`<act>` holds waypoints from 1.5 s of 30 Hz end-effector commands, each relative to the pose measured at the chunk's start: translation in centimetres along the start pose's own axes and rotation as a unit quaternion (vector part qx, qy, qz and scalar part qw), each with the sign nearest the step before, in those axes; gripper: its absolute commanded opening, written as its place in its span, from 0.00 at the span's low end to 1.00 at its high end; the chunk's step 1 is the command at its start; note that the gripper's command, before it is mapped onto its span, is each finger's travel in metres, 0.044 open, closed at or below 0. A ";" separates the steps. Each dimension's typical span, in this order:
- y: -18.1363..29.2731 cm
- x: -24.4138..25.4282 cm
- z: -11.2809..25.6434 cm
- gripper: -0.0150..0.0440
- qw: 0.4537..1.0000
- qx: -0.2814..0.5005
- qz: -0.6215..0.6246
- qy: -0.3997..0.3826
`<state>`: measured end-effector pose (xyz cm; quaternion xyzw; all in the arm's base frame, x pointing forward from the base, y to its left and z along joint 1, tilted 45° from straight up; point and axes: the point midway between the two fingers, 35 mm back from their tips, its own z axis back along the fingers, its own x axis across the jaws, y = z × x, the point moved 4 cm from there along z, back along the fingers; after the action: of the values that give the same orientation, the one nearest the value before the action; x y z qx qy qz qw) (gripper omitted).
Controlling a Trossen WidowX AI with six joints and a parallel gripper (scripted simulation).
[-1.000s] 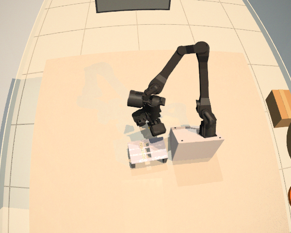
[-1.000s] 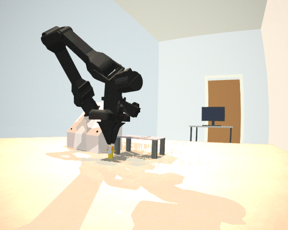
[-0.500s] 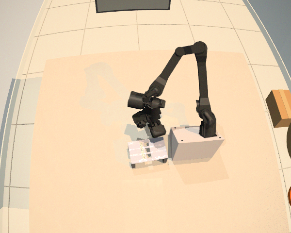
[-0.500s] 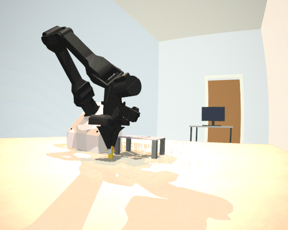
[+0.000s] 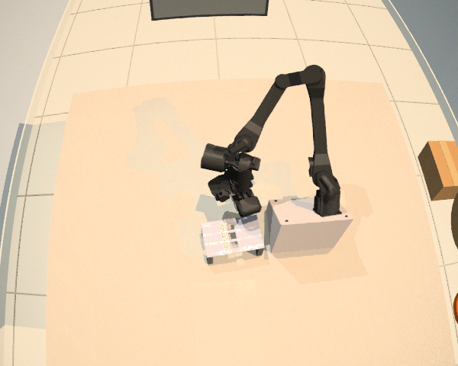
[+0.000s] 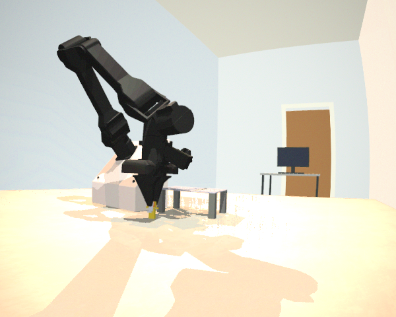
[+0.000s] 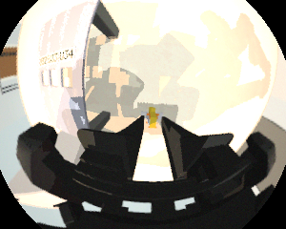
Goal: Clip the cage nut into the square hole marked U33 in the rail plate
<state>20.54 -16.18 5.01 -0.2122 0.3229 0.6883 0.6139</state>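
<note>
The cage nut [image 6: 152, 214] [image 7: 153, 117], yellow with grey and orange parts, stands upright on the desk [image 5: 142, 315] [image 6: 327, 252], just beside the rail plate [image 5: 213, 248] [image 6: 191, 189] [image 7: 62, 29] and below its top; the top view hides it under the arm. The end effector [image 5: 233, 195] [image 6: 152, 203] [image 7: 153, 118] points down beside the plate, its fingers a little spread with the nut's upper part in the gap, though not pinched. Whether either finger touches it, I cannot tell.

The rail plate stands on dark legs, with square holes next to a row of printed labels; U34 is readable at the end in the wrist view.

Near the plate's other side is a pale block [image 5: 304, 238] [image 6: 118, 196] carrying the black arm [image 5: 319, 126] [image 6: 96, 92], which bends high and comes down beside the plate. Well apart from the plate are a cardboard box [image 5: 442, 169] and a monitor [image 6: 292, 156] in front of a brown door [image 6: 307, 136].
</note>
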 end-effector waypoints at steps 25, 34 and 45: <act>-0.1 0.1 0.0 0.46 1.000 -0.001 0.001 -0.001; -0.1 0.1 0.0 0.30 1.000 0.000 0.001 0.000; -0.1 0.1 0.0 0.30 1.000 0.000 0.001 0.000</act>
<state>20.59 -16.16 4.95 -0.2116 0.3230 0.6891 0.6132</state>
